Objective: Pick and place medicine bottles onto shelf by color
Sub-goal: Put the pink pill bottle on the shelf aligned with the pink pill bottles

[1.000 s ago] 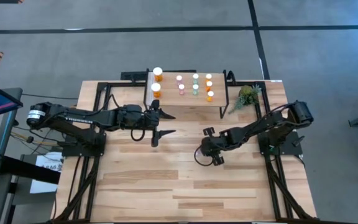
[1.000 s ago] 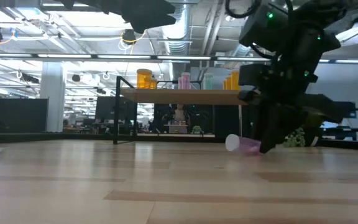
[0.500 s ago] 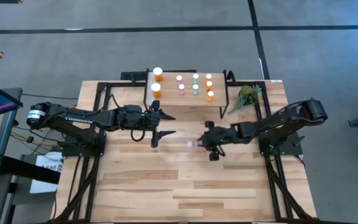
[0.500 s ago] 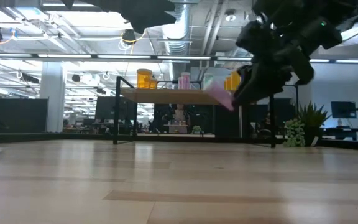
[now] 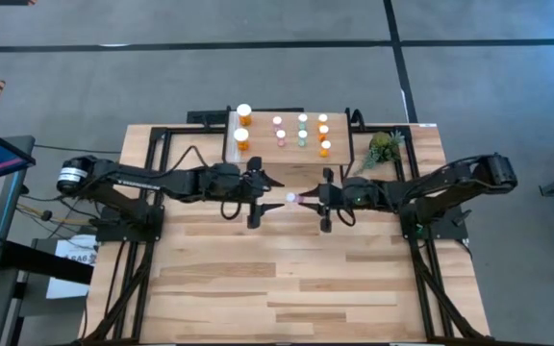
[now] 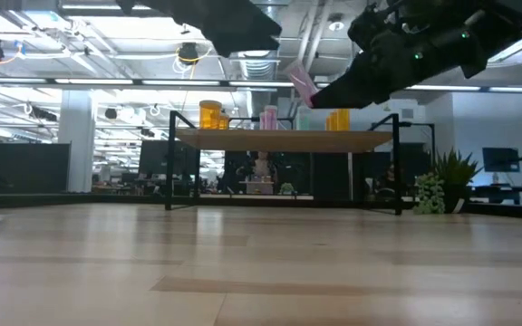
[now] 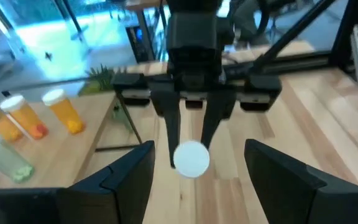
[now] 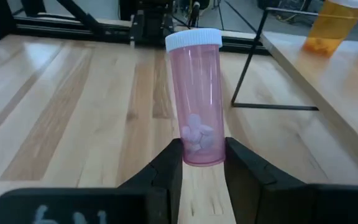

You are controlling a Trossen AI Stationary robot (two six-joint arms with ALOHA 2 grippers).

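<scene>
A pink medicine bottle [image 8: 196,99] with a white cap is gripped at its base between the two fingers of the right claw [image 5: 326,200], its capped end projecting beyond the fingertips toward the left claw [image 5: 260,193]. It is held in the air above the table [image 5: 287,279], in front of the shelf [image 6: 284,140] on which orange, pink and pale green bottles stand. The left claw is held open, its fingers spread either side of the bottle's cap without touching it.

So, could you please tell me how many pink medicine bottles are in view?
3 pink bottles: two stand on the shelf, one close beside the other; the third is clamped in the right gripper, off the table. None looks hidden from above.
</scene>
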